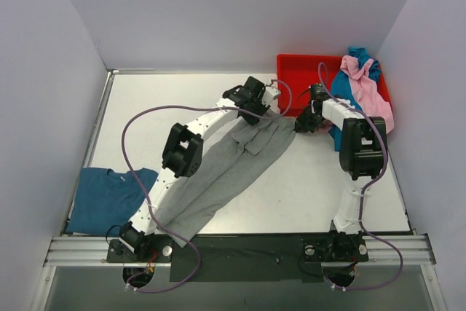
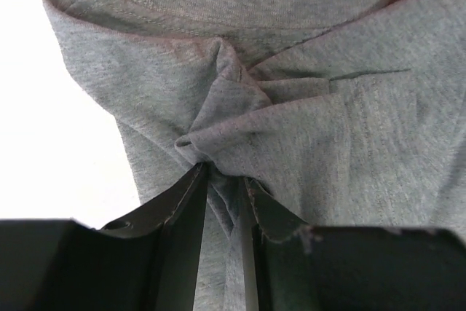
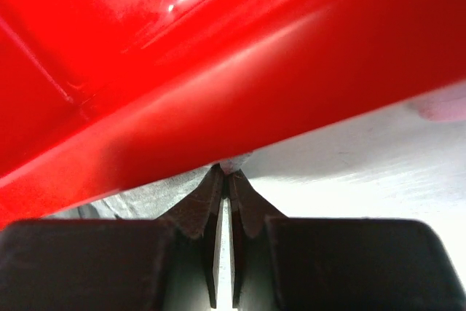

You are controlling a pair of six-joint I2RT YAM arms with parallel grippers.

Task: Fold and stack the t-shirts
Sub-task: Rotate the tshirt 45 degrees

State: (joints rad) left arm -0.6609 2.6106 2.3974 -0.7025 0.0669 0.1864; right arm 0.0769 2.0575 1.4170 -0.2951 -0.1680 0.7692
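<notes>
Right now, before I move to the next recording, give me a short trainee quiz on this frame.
1. True or false: the left gripper is clamped on the grey shirt.
2. Which shirt lies by the left edge of the table? A yellow, B dark blue, C green.
3. Fill in: the pink shirt spills over the red ___.
Key: 1 false; 2 B; 3 bin.
</notes>
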